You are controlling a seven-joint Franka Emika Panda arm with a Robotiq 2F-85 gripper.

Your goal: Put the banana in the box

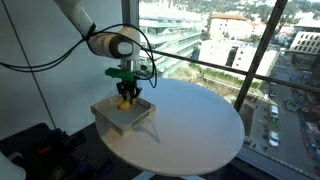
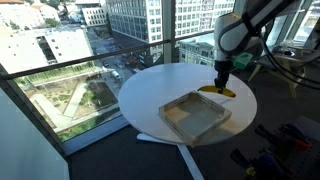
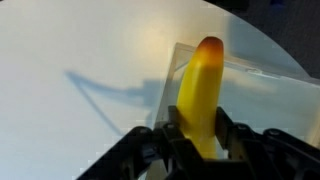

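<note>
Over one box's (image 2: 177, 127) edge, pincer (image 2: 221, 85) clamps one banana (image 3: 200, 95)

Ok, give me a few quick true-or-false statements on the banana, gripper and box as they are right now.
1. The gripper is shut on the banana. True.
2. The banana lies loose on the table. False: it is held in the gripper, up at the box.
3. The box sits on the round white table. True.
4. The box has a lid on it. False: its top is open.
</note>
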